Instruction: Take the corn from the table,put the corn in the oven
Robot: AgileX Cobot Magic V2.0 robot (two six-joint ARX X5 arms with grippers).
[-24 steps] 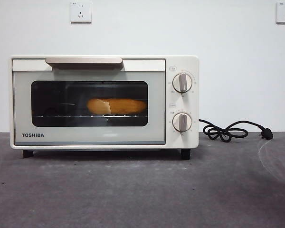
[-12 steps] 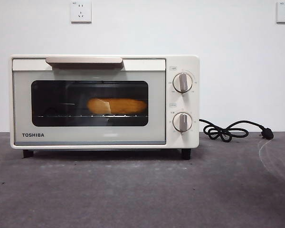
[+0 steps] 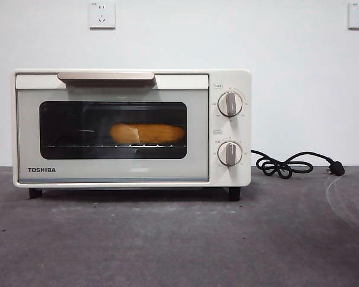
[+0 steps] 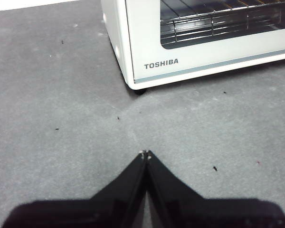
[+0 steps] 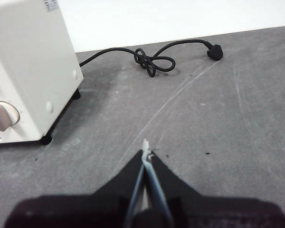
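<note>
**Resting inside: corn behind the closed oven door**

Looking level across the tabletop [image 3: 179, 239], I see the corn [image 3: 147, 133] lying lengthwise on the wire rack inside the oven [image 3: 131, 128], visible through the dark glass of the shut door. It sits a little toward the knob side of the window. The beige handle [image 3: 106, 76] runs along the door's top edge, and the two knobs [image 3: 230, 103] stand one above the other on the panel beside the door. The black cord [image 3: 284, 165] trails from behind the oven and lies looped on the tabletop, its plug at the far end.

From my left wrist camera, the left claw [image 4: 145, 153] is clenched, its tips pressed together with nothing between them, above bare grey surface in front of the oven's corner with the Toshiba lettering. From my right wrist camera, the right claw [image 5: 146, 151] is likewise clenched and empty, off to the oven's knob side, with the cord beyond it. Neither arm shows in the front camera.
</note>
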